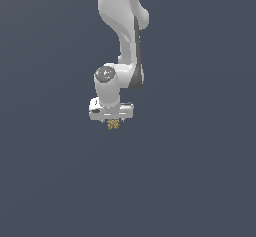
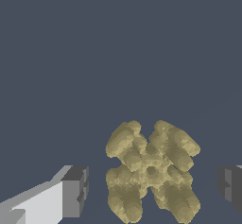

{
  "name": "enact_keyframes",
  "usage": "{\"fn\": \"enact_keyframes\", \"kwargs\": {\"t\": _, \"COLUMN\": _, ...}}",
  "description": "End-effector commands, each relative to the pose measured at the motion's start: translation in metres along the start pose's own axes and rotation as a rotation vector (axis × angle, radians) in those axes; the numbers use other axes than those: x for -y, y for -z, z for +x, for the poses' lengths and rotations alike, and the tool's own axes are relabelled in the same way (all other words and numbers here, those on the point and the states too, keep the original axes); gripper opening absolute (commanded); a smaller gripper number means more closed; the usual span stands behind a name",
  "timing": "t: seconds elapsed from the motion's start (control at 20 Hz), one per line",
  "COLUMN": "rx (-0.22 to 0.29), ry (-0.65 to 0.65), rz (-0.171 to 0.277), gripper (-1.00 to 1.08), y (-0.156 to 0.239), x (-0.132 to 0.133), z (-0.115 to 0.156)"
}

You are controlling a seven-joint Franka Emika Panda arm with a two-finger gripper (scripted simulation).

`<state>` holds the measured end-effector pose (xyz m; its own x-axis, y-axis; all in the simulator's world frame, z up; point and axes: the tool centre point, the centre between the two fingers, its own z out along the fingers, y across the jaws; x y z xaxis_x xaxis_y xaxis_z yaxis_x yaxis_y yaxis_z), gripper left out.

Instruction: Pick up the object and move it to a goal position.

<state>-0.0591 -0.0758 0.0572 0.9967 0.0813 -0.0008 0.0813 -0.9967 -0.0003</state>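
The object (image 2: 151,171) is a yellowish-gold lumpy item with knobby arms, lying on the dark grey floor. In the wrist view it sits between my gripper's (image 2: 153,187) two dark fingertips (image 2: 75,190), with a small gap showing on each side, so neither pad touches it. The gripper is open. In the exterior view the object (image 1: 113,125) peeks out just below the white hand, and the gripper (image 1: 113,121) hangs low straight over it. The fingers themselves are hard to make out in that view.
The white arm (image 1: 122,26) rises from the hand toward the top of the exterior view. A plain dark grey floor (image 1: 200,171) surrounds it, with no other objects or marker visible.
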Motion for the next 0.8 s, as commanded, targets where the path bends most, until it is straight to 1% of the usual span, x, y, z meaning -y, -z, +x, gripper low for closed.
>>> {"fn": "enact_keyframes", "kwargs": {"t": 0.0, "rx": 0.000, "ry": 0.000, "rz": 0.000, "gripper": 1.00, "y": -0.0102, "x": -0.0003, "z": -0.0002}}
{"fn": "enact_keyframes", "kwargs": {"t": 0.25, "rx": 0.000, "ry": 0.000, "rz": 0.000, "gripper": 1.00, "y": -0.0172, "x": -0.0007, "z": 0.0004}}
{"fn": "enact_keyframes", "kwargs": {"t": 0.3, "rx": 0.000, "ry": 0.000, "rz": 0.000, "gripper": -1.00, "y": -0.0172, "x": -0.0007, "z": 0.0004}}
{"fn": "enact_keyframes", "kwargs": {"t": 0.75, "rx": 0.000, "ry": 0.000, "rz": 0.000, "gripper": -1.00, "y": -0.0172, "x": -0.0007, "z": 0.0004}}
